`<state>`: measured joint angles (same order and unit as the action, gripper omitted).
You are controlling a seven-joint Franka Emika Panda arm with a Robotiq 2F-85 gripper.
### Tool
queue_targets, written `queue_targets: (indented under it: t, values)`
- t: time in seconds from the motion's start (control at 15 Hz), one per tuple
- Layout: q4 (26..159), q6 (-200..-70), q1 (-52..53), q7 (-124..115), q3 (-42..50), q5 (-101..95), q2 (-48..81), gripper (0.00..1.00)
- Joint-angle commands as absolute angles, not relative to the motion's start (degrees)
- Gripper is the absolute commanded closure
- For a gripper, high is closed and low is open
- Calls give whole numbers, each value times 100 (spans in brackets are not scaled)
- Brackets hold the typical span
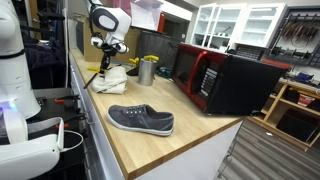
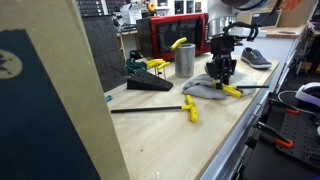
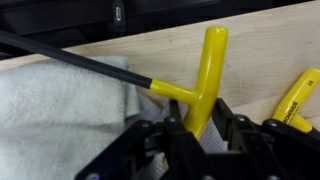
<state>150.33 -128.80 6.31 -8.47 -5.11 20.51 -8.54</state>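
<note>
1. The hand [image 3: 200, 138] is black all over.
2. The tool [image 3: 208, 70] between its fingers has a bright yellow T-handle and a black shaft.
3. The cloth [image 3: 60, 110] is plain off-white, shading to pale grey in its folds, with no pattern.
4. The counter [image 3: 270, 50] is light, honey-toned wood with fine grain lines.
5. The shoe [image 1: 140, 120] is dark grey with a white sole.
6. The microwave [image 1: 225, 82] has a red front and a black body.
7. The cup [image 2: 185, 60] is dull silver.
8. A second tool [image 2: 190, 108] also has a yellow handle and a black shaft.
9. The wedge [image 2: 150, 86] is black.
10. The arm [image 1: 110, 22] is white with black joints.
</note>
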Motion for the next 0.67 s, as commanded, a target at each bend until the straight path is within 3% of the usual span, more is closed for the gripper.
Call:
queue_targets:
  t: [0.0,0.07,0.33,0.6]
  values:
    - [14778,-12881,670,-1236,-639,1974,-559,33]
    - [14779,-12948,676,-1321,-669,1906,-534,32]
    - [14878,-13004,678,-1627,-748,1666,-692,4]
    - [14894,-12814,779,-1562,-813,1814,-835,0]
